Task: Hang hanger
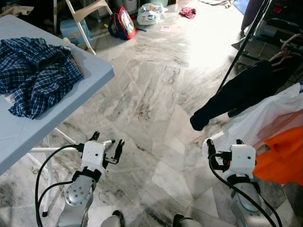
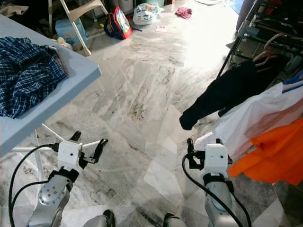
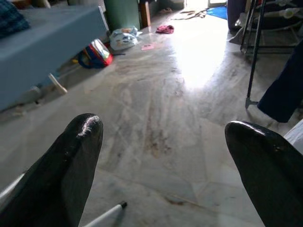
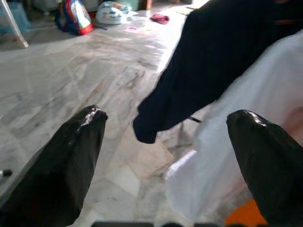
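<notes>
both the left gripper (image 1: 108, 146), low in the left of the frame, and the right gripper (image 1: 222, 147), low on the right, are spread wide with nothing between the fingers. a pinkish hanger (image 1: 284, 51) sits at the upper right edge on the dark rack (image 1: 246, 40), above the navy garment (image 1: 236, 94), white garment (image 1: 265, 118) and orange garment (image 1: 284, 158); the plaid shirt (image 1: 33, 75) lies on the table (image 1: 94, 66) at upper left. a hanger should be light and stiff, its smooth arms likely slippery, so pinching the neck just under the hook seems surest.
</notes>
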Controlling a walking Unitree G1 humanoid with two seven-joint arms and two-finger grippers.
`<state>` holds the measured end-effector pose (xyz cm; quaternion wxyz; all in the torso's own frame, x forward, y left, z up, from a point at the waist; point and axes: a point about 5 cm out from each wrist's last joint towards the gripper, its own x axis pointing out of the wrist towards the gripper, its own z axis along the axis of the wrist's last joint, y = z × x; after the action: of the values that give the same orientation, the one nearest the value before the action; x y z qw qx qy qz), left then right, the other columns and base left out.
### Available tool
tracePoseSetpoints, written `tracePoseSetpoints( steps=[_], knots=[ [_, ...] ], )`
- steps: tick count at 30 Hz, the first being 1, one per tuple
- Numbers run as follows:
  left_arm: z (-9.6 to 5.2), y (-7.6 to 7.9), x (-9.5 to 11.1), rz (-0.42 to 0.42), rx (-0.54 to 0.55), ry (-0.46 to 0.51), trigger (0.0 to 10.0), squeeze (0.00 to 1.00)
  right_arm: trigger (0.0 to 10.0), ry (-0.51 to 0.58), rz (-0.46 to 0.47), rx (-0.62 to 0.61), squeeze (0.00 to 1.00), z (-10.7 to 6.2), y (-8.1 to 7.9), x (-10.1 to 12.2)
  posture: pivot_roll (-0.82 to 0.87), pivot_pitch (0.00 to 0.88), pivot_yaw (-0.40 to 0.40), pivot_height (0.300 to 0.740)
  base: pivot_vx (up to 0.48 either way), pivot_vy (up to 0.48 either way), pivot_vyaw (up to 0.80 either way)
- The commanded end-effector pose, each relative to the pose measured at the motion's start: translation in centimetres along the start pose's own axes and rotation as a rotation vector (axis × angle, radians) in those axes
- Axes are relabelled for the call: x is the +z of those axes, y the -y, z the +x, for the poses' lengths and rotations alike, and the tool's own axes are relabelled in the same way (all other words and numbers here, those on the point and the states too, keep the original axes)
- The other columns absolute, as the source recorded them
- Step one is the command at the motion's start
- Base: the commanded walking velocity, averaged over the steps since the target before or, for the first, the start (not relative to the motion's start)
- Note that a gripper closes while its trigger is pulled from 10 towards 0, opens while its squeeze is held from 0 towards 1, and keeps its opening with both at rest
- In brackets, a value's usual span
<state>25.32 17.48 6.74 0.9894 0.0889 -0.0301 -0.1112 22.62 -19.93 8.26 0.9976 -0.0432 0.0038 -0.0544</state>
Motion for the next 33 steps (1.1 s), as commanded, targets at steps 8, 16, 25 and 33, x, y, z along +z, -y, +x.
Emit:
tracePoseSetpoints(
  steps=[8,16,25,33],
  knots=[
    [1.2,0.3,-0.2,0.002,-0.040,-0.016,10.0,0.00,10.0,-0.002,0.013,-0.027,0.00,-0.4,-0.3,-0.2,-0.03,0.202,0.027,0.740,0.000,0.000,0.00],
    [2.4,1.0,-0.2,-0.037,-0.025,-0.029,10.0,0.00,10.0,-0.006,-0.011,-0.023,0.00,0.7,-0.8,-0.6,0.04,0.166,-0.020,0.740,0.000,0.000,0.00],
    [5.3,1.4,0.4,-0.091,-0.025,-0.020,10.0,0.00,10.0,-0.048,-0.031,-0.093,0.00,2.8,0.6,-1.9,0.05,0.009,-0.065,0.740,0.000,0.000,0.00],
    [6.3,2.9,0.5,-0.105,-0.106,-0.032,10.0,0.00,10.0,-0.022,-0.028,-0.064,0.00,3.3,-0.5,-1.7,0.01,0.053,-0.014,0.740,0.000,0.000,0.00]
  ],
)
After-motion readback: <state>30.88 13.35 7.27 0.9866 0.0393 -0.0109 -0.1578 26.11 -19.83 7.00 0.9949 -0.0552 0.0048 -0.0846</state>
